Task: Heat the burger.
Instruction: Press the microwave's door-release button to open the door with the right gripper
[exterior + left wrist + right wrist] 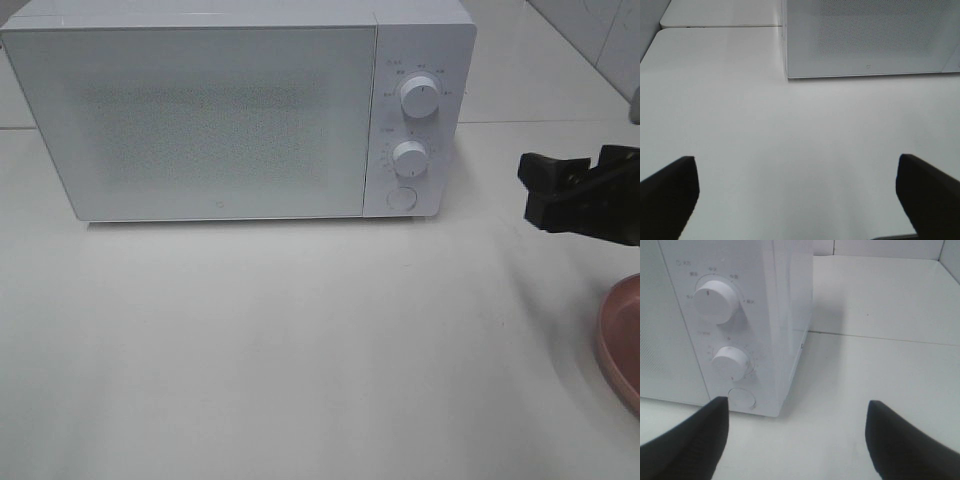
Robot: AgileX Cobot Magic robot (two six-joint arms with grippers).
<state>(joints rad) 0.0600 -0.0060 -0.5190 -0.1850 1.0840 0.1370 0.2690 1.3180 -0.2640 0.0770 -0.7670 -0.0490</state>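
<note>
**Microwave shut, both grippers spread and empty**

The white microwave (220,110) stands on the white table (300,350) with its door (200,120) closed. The speckled door panel hides whatever is inside. To the right of the microwave and nearer the camera, a pink plate (615,330) is cut off by the picture's edge. Too little of it shows to tell its contents. The burger shows in no view, so its place cannot be told.

Only the high view shows the plate. It also shows the right gripper (535,190) hovering off the microwave's right side, apart from it. The right wrist view brings the control panel close: upper knob (715,297), lower knob (731,362) and a round button (742,397) beneath them. In that view the jaws are spread wide and grip nothing. The left gripper (796,159) appears only in its own wrist view. Its jaws are fully spread over the table in front of the microwave's lower left corner, and they hold nothing.
</note>
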